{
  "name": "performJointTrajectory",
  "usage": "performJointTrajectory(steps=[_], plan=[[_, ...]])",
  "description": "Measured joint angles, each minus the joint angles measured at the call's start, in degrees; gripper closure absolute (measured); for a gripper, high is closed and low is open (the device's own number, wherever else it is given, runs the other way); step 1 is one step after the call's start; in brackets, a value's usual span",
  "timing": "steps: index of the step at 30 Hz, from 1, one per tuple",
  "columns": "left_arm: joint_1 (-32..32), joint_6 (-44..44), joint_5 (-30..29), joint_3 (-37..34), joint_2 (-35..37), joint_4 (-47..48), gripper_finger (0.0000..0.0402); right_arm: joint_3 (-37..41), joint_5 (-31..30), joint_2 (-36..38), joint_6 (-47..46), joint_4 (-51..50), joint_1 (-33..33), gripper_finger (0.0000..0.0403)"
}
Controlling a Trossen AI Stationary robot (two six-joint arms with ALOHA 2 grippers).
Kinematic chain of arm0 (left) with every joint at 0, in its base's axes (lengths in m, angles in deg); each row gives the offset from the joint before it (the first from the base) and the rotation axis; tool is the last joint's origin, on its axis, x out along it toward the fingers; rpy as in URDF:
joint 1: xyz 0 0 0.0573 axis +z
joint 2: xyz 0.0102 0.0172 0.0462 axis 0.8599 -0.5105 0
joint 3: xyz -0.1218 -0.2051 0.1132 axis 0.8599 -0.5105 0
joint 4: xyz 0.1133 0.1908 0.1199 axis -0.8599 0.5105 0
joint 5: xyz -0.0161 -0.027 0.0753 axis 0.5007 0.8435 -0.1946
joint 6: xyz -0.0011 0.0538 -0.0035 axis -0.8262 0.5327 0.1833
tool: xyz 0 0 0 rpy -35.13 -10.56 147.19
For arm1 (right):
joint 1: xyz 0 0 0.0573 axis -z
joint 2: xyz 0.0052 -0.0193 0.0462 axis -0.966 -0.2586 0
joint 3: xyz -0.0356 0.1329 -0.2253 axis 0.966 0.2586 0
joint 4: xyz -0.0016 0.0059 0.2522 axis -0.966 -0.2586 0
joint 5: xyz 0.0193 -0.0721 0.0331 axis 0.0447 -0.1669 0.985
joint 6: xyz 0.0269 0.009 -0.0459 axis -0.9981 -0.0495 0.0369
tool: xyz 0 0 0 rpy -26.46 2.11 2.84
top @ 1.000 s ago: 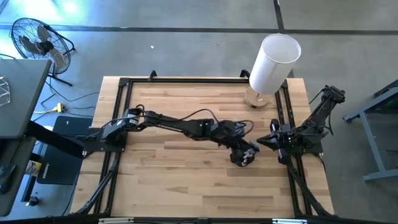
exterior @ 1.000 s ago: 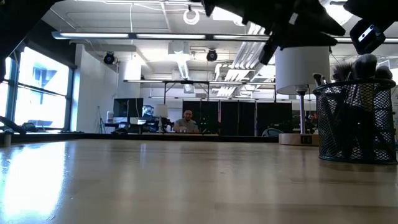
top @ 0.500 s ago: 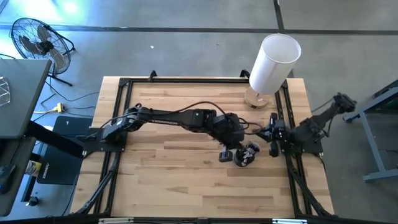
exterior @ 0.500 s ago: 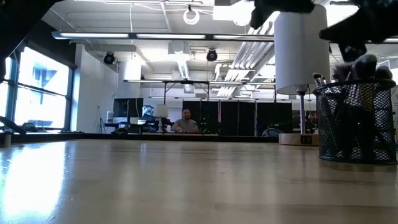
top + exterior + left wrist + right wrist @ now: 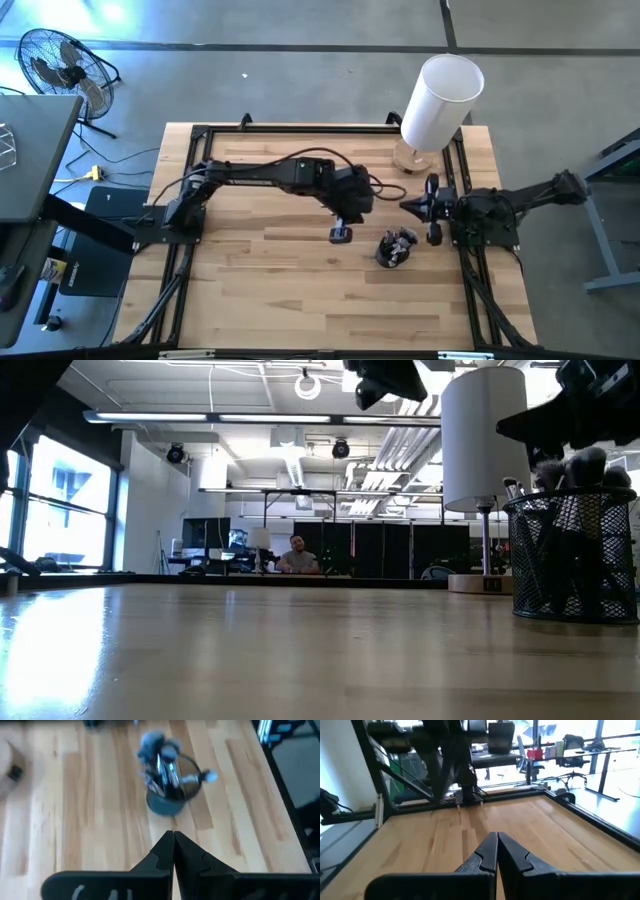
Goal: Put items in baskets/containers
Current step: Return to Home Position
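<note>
Wooden table point(image 5: 280, 285), tall white cylinder point(image 5: 441, 101) on a wooden base point(image 5: 409, 159), floor fan point(image 5: 60, 64), person point(image 5: 297, 554) far behind

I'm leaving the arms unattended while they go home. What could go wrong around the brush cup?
The thin makeup brushes stick out above the small black mesh cup, one leaning far over the rim; it might tip out. The shut left hand and shut right hand hang near the cup, so a low sweep could clip it.
</note>
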State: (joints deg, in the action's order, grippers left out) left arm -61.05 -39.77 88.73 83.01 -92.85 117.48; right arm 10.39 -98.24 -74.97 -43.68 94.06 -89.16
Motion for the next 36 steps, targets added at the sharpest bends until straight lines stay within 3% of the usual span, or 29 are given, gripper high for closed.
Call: performJointTrajectory(steps=[4,9,11,18,27,36], plan=[[0.27,-1.93,-1.46,-10.29,5.31,-2.32,0.0401,3.91,-1.83,4.13,-0.80,3.62,0.35,0.0403],[0.62,-7.68,-2.85,-28.77,16.27,-15.73,0.0401,4.66,-2.71,11.46,2.05,1.88,0.94,0.0403],[0.62,-10.64,-3.27,-36.04,20.25,-24.90,0.0401,4.66,-1.72,14.52,2.42,-0.80,1.64,0.0403],[0.62,-20.44,-6.97,-54.11,32.37,-33.56,0.0401,4.64,4.58,15.88,1.57,-4.50,6.04,0.0403],[0.62,-23.50,-7.61,-58.22,35.37,-37.37,0.0401,4.64,13.63,16.27,2.61,-4.72,13.25,0.0403],[-0.29,-24.15,-8.34,-58.22,35.35,-36.90,0.0401,4.64,10.39,16.27,1.06,-9.69,12.06,0.0403]])
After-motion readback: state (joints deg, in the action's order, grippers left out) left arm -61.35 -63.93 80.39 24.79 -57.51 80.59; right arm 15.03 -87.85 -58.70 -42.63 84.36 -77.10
